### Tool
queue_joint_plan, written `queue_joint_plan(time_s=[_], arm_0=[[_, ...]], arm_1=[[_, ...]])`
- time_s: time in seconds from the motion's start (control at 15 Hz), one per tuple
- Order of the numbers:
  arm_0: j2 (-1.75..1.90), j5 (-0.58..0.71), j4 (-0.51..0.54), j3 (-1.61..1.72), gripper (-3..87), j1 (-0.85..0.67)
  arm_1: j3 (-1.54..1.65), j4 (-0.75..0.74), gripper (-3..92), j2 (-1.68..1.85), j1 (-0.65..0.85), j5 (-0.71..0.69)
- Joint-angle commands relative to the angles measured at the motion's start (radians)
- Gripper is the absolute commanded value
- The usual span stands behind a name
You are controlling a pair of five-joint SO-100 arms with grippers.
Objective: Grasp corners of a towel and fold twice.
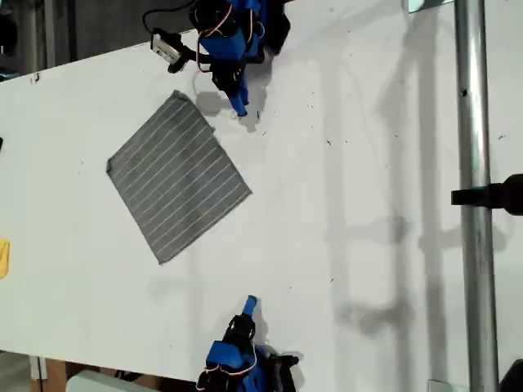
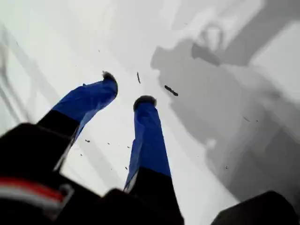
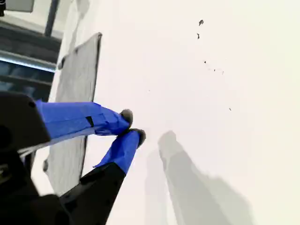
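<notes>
The grey towel [image 1: 178, 175] with thin white stripes lies flat and unfolded on the white table [image 1: 368, 98], turned like a diamond. Its corners show at the top [image 1: 176, 96], the exterior view's left [image 1: 109, 167], the bottom [image 1: 161, 261] and the exterior view's right [image 1: 249, 193]. My second gripper [image 1: 239, 110] [image 3: 132, 125] is shut and empty, low over bare table just beside the top corner; the towel [image 3: 75, 79] lies past its fingers. My first gripper [image 1: 249, 305] [image 2: 127, 89] is open and empty over bare table, well clear of the bottom corner.
A metal pole [image 1: 474, 163] with a black clamp [image 1: 490, 196] runs down the exterior view's right. A yellow object [image 1: 2, 257] sits at that view's left edge. A white camera module [image 1: 166, 47] hangs off the second arm. Grey shadows fall across the table.
</notes>
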Motion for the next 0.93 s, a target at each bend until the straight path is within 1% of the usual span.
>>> queue_joint_plan(time_s=[0.0,0.4,0.53,0.6,0.67,0.73,0.87], arm_0=[[0.003,-0.555,0.002,0.011,-2.5,-0.097],[0.003,-0.557,0.002,0.011,-2.6,-0.097],[0.003,-0.568,0.002,0.011,-2.6,-0.097],[0.003,-0.583,0.002,0.011,-2.3,-0.101],[0.003,-0.624,0.002,0.011,-0.6,-0.104],[0.003,-0.621,0.002,0.011,-2.7,-0.1],[0.003,-0.69,-0.011,-0.032,-2.9,-0.066]], arm_1=[[-0.025,-0.011,-0.2,0.002,0.094,-0.104],[-0.025,-0.003,-0.2,0.002,0.078,-0.104],[-0.028,-0.003,-0.2,0.002,0.094,-0.103],[-0.035,-0.014,-0.2,0.002,0.086,-0.103],[-0.043,-0.02,-0.2,0.002,0.084,-0.097],[-0.063,-0.026,-0.3,0.002,0.084,-0.095],[-0.123,-0.009,-0.3,0.002,0.109,-0.101]])
